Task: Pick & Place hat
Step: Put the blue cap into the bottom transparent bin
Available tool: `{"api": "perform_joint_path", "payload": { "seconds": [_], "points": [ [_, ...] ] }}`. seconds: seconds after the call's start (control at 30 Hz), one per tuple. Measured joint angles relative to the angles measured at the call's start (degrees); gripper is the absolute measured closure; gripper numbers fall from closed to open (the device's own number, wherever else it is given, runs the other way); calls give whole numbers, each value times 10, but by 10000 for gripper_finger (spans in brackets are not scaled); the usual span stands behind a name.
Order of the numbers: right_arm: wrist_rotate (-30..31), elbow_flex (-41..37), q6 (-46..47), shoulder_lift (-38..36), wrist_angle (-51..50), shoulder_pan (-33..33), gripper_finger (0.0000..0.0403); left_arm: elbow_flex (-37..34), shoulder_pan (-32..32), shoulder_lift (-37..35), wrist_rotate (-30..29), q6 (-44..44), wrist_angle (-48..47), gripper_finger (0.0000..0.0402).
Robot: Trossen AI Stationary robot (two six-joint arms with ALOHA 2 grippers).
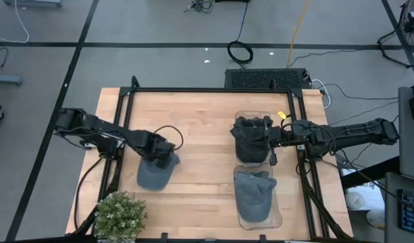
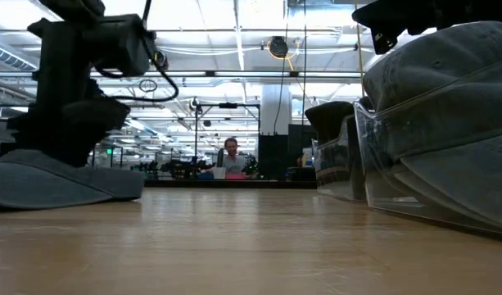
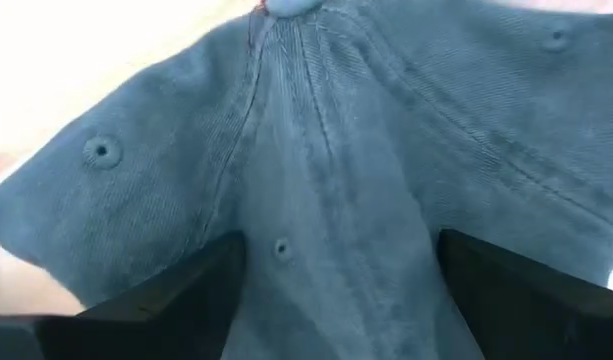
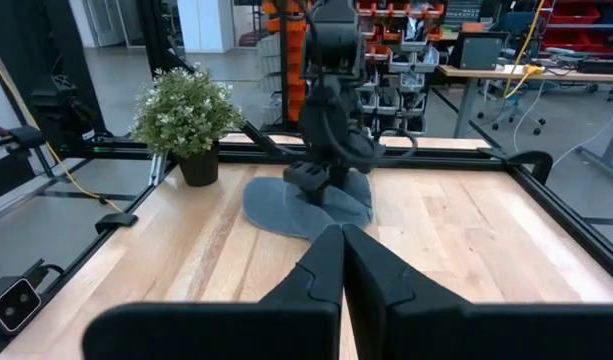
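Note:
A blue-grey cap [image 1: 152, 175] lies flat on the table's left half; it also shows in the low view [image 2: 54, 184] and the right wrist view [image 4: 306, 205]. My left gripper [image 1: 165, 156] stands on the cap's crown [image 3: 336, 150], open, with a finger on either side of a ridge of cloth. My right gripper [image 4: 342, 260] is shut and holds nothing. It hovers over the far clear bin [image 1: 237, 116], pointing toward the table's left. That bin holds a dark cap [image 1: 250, 142]. The near bin [image 1: 277, 219] holds a grey cap [image 1: 254, 189]. My left gripper [image 3: 336, 290] comes down from above onto the cap's crown, near the top button [image 3: 286, 5]. Its open fingers [image 3: 186, 290] stand against the cloth, and a fold of the crown [image 3: 326, 230] rises between them. The cap lies on the table, its crown squashed flat.
A potted plant [image 1: 119, 216] stands at the table's near left corner. The two bins sit one behind the other on the right half. A black frame [image 1: 193, 90] runs along the table's far and side edges. Bare wood lies between the cap and the bins.

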Motion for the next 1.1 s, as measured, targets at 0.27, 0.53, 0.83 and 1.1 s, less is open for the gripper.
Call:
{"api": "perform_joint_path", "payload": {
  "seconds": [0.27,0.53,0.83,1.1],
  "points": [
    [0,0,7,2,0,0,403,3,12,70,48,79,23,123],
    [0,0,19,2,-1,0,403,51,12,26,26,119,5,380],
    [-2,0,30,2,21,0,403,239,-7,-25,-77,206,-83,395],
    [-106,0,47,24,83,0,403,399,-24,6,-173,380,-86,397]
  ]
}}
